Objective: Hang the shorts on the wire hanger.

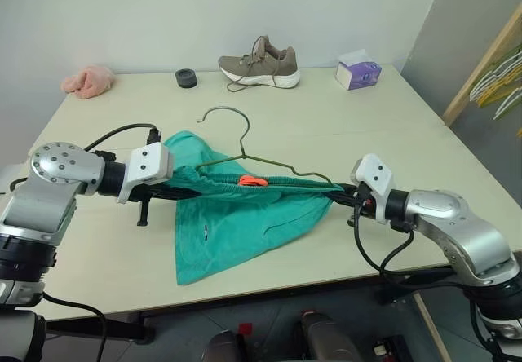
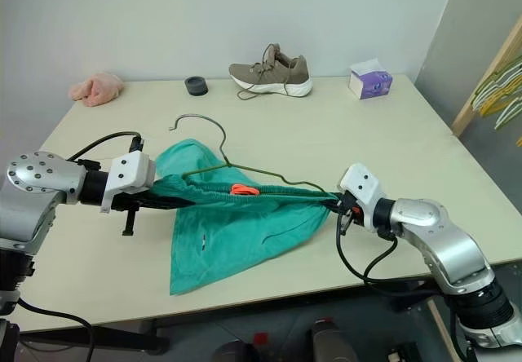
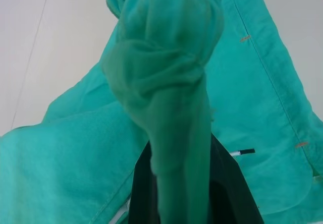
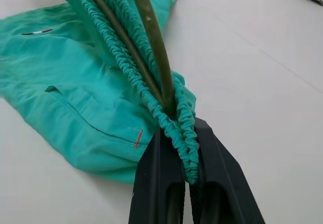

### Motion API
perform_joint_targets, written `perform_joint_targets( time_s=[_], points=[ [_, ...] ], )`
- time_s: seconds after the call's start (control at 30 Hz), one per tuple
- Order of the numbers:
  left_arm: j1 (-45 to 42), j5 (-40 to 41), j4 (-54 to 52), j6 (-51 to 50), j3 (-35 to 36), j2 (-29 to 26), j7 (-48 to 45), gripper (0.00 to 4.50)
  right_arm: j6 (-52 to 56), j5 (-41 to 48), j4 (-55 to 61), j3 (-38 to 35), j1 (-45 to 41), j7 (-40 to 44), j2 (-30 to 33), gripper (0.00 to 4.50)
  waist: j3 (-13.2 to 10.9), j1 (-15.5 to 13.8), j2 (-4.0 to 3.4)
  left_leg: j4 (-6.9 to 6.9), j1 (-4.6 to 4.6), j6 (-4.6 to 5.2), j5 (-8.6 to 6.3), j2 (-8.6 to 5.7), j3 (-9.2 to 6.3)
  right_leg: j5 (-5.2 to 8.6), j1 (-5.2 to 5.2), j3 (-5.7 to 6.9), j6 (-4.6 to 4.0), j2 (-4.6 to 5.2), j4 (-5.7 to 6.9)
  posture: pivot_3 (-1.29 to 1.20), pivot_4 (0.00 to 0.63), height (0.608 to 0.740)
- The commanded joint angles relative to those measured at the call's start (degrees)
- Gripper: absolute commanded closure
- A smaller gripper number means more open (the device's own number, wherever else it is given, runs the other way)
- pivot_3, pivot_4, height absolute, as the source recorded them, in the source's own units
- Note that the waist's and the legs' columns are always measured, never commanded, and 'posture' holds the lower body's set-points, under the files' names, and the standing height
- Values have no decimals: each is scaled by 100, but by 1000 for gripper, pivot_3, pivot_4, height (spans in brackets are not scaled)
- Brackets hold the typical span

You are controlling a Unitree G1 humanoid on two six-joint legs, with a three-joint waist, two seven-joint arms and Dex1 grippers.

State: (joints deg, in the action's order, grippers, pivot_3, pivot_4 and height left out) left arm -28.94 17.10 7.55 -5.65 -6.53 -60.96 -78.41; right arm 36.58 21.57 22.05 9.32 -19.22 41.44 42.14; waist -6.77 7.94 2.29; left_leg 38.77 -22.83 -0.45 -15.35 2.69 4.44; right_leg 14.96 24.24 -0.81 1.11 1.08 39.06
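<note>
Between the two arms, the shorts (image 1: 245, 215) stretch sideways, waistband taut.

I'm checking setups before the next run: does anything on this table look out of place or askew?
A lone shoe sits at the table's far edge, odd beside laundry. The shorts hang lopsided from both grippers: waistband stretched between the left gripper and right gripper, legs drooping.

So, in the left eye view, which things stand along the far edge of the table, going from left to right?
pink fluffy cloth → small black round object → grey-brown sneaker → purple tissue box
</note>
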Motion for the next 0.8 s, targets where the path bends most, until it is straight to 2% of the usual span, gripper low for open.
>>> perform_joint_targets(
  time_s=[0.03,0.13,0.4,0.6,0.8],
  points=[
    [46,-683,898,-56,334,-681,249,4500,337,-123,-343,-692,196,-32,505,4485,0,0,0,0,0,0,0,0,0,0,0,0,0,0,0,-163,91,740],
    [24,-702,937,-10,328,-676,337,4500,636,323,-184,-909,20,4,388,4485,0,8,0,0,1,0,0,1,1,0,0,0,0,0,1,-161,91,740],
    [-68,-899,1129,166,312,-698,532,4500,399,328,-565,-962,95,500,1191,4485,0,-30,0,0,1,3,-2,1,3,0,-1,1,1,2,-4,-159,92,740],
    [-249,-820,1000,86,180,-414,625,4500,484,392,-60,-510,-382,490,929,4485,-1,-6,-1,1,2,3,-2,2,7,1,1,-2,2,1,-1,-165,93,740],
    [-292,-495,683,-285,153,-63,574,4500,187,-92,-16,180,-788,370,554,4485,-1,3,-1,0,2,3,-2,3,10,1,2,-4,1,0,-1,-170,94,740]
  ],
)
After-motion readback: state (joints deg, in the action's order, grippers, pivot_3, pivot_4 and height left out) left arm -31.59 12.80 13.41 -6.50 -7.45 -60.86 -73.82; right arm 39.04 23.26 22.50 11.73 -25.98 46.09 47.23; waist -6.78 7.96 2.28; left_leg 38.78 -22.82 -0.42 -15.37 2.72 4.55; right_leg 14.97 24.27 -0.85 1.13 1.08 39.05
